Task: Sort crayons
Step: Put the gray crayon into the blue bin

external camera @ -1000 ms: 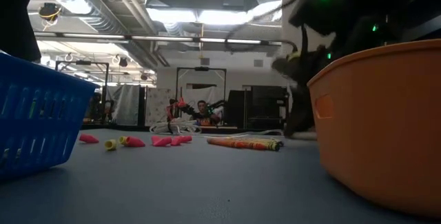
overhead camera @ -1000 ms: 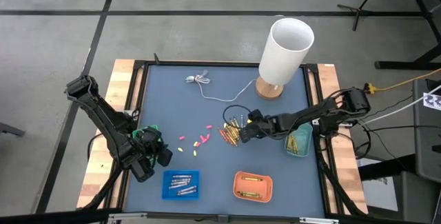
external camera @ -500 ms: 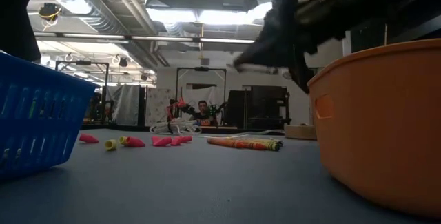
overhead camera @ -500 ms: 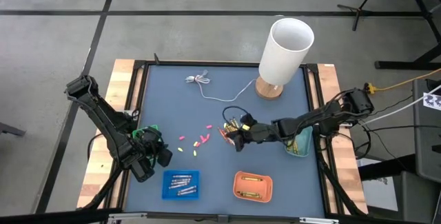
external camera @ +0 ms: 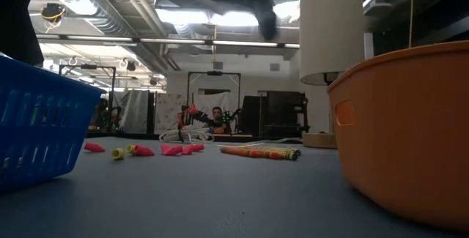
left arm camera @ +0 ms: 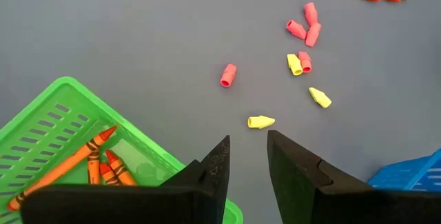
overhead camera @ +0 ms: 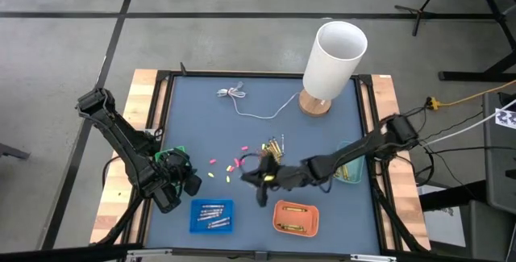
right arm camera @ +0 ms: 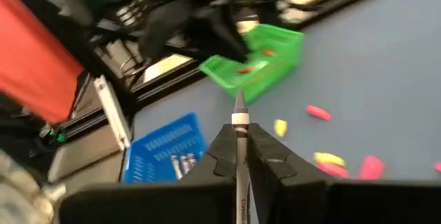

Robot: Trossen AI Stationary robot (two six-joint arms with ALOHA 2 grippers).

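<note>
Tabletop (overhead camera: 193, 117): four trays, two arms

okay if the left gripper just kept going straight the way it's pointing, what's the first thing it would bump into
Probably the yellow cap lying on the mat just ahead of the left gripper, in line with the gap between its parted fingers. Depth is unclear; if the gripper passes above it, the way beyond looks free.

Even overhead light, soft shadows; right wrist view motion-blurred; ceiling lamps glare.
</note>
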